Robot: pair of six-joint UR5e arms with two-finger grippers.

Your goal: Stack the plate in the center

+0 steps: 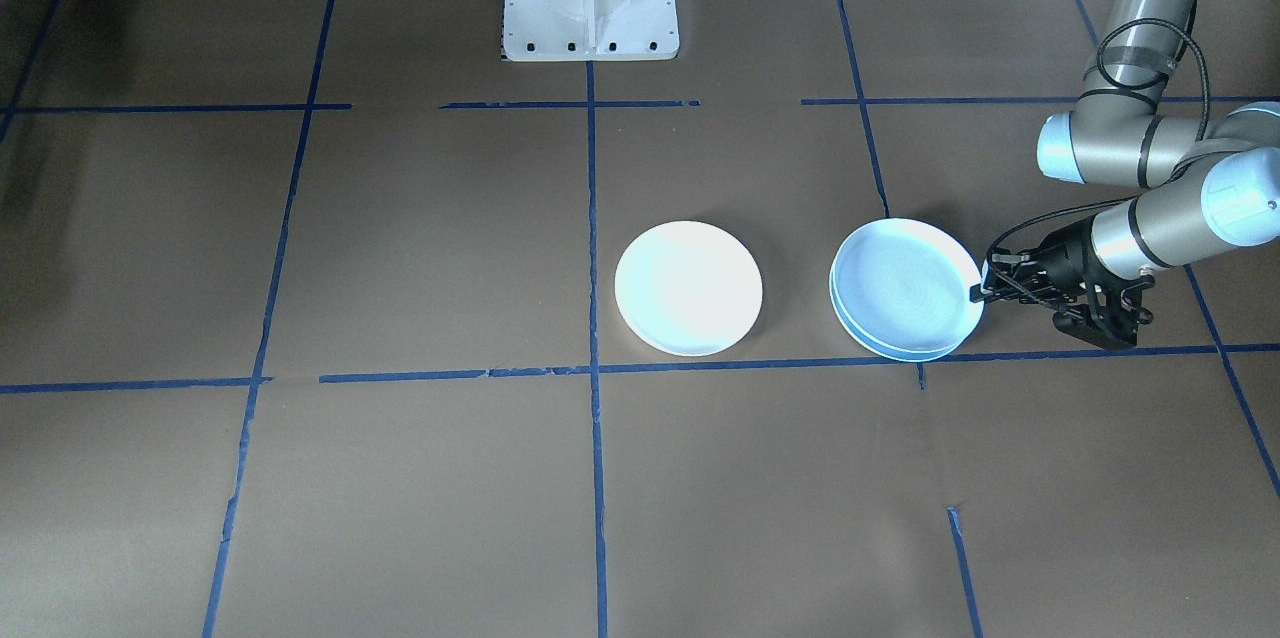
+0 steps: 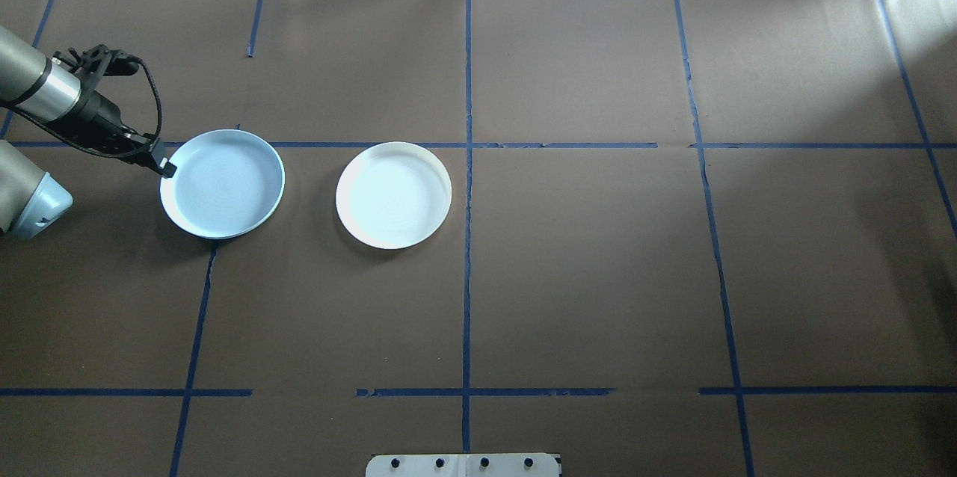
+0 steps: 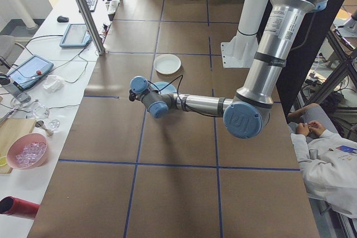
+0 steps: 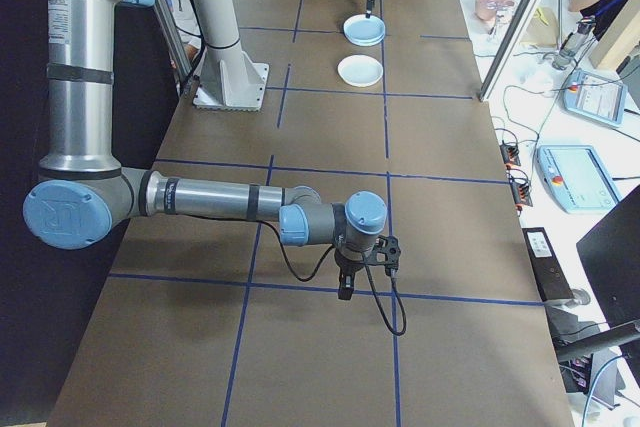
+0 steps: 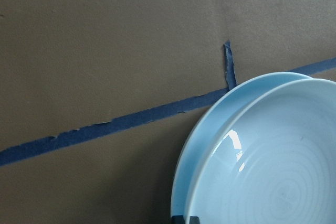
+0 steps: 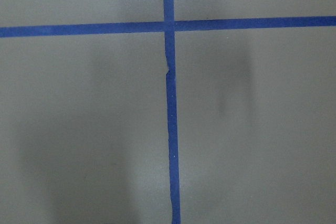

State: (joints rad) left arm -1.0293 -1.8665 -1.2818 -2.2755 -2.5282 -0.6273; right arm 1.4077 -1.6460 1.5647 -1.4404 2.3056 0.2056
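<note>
- Pale blue plate (image 2: 222, 183) sits at the left of the overhead frame, pinched at its outer rim by the left end effector (image 2: 166, 167), whose fingers close narrowly over the plate's edge.
- From the wrist view two blue rims show, one just behind the other; that is a second plate beneath.
- White plate (image 2: 393, 194) lies to the right of the blue one in the overhead frame, apart from it and just left of the centre tape line (image 2: 467, 238) on the brown tabletop (image 2: 598, 275).
- The move ahead turns on this: the white plate lies straight across the blue plate from the left end effector, but the held plate goes down onto the blue plate beneath it.
- The left arm is by far the nearer; the right end effector (image 4: 345, 287) hangs over bare tape lines well away, seen only from the side, and its jaws cannot be judged.
</note>
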